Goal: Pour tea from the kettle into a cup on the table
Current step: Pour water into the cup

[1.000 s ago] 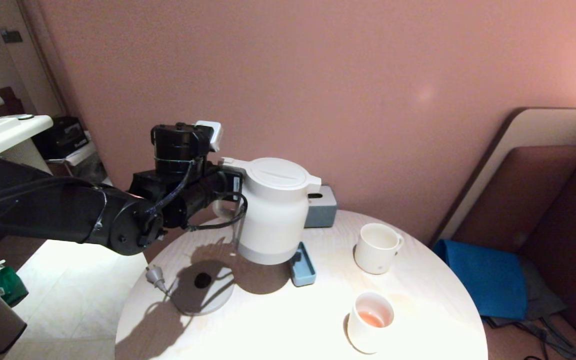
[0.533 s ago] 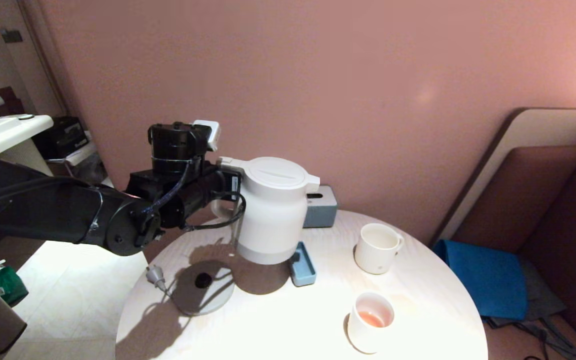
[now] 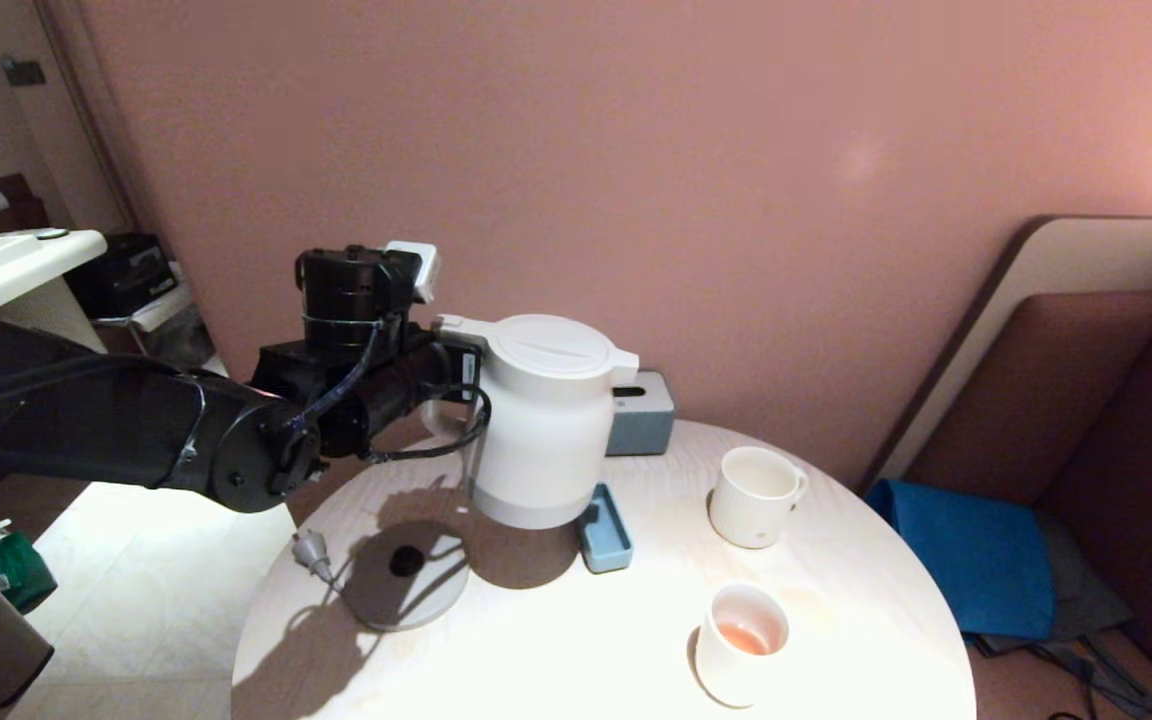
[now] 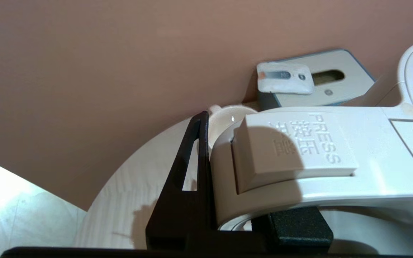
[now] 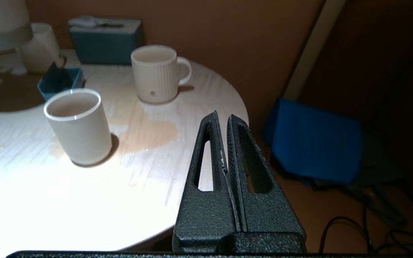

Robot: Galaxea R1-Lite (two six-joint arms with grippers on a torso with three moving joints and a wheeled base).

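The kettle [image 3: 546, 420] is seen as a large cream-white vessel with a flat round lid, a squarish loop handle, a short spout and a grey band round its bottom; a push tab marked PRESS [image 4: 292, 150] is set on top of the handle. It is held upright above the round pale-wood desk [image 3: 556, 640] by the left hand [image 4: 228, 215], whose fingers are clamped on the handle, with its shadow cast on the grey base disc [image 3: 406, 588] and the desk below. A small blue tray [image 3: 604, 528] lies just beside its bottom edge, and a blue-grey tissue box [image 3: 642, 415] stands behind it. The ribbed mug [image 3: 754, 496] with a loop handle stands well apart to the right, and the smooth white cup [image 3: 741, 645], nearer the front edge, holds a little pale orange-pink tea [image 3: 744, 637]. Spilled liquid [image 5: 149, 134] is spread on the desk between them. The right hand [image 5: 225, 118] is kept beside the desk's edge with its fingers pressed together and nothing held. Compared with a second ago, the kettle and left arm are found in almost the same place, the remainder unchanged.
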